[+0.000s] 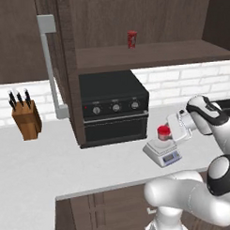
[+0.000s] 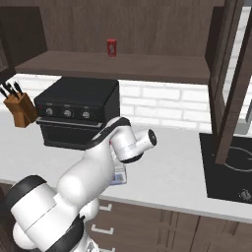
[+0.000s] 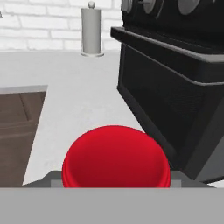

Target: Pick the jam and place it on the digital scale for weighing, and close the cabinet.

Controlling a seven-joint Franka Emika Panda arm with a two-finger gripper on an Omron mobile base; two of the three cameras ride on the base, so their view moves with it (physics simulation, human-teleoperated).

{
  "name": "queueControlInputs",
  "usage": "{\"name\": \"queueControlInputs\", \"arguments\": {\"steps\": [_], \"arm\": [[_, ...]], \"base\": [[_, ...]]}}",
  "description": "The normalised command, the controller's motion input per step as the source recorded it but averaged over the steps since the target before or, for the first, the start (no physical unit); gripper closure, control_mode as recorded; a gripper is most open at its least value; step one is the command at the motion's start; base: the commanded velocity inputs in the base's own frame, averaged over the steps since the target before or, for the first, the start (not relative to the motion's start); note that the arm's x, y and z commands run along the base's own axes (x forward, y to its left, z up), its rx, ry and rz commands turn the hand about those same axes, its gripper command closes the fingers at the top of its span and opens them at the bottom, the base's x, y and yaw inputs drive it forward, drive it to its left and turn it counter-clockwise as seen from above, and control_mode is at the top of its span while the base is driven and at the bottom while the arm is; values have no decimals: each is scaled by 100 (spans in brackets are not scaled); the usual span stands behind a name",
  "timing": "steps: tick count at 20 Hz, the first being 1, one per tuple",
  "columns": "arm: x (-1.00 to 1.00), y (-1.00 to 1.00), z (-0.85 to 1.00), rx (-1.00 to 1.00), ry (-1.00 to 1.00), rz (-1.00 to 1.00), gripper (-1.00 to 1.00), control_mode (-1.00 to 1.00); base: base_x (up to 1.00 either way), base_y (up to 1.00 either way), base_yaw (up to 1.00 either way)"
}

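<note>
Resting on the scale (image 1: 161,151) beside the oven (image 1: 114,107), the jam (image 1: 163,133) sits at the gripper (image 1: 170,133); grip state indeterminable.

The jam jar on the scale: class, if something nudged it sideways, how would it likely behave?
The jam looks squat, with a broad red lid, so it would probably slide rather than tip. It seems rigid, not squashy. Standing on the digital scale, raised above the counter, it might drop off the edge if pushed far.
</note>
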Motion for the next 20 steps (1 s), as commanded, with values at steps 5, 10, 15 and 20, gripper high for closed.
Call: {"name": "queueControlInputs", "arguments": {"steps": [5,10,15,20], "arm": [[8,-3,-32,0,2,3,100,-100],[17,-4,-32,0,2,2,100,-100],[22,-9,-26,0,2,1,100,-100],[9,-11,-8,0,0,2,100,-100]], "base": [[0,0,0],[0,0,0],[0,0,0],[0,0,0]]}}
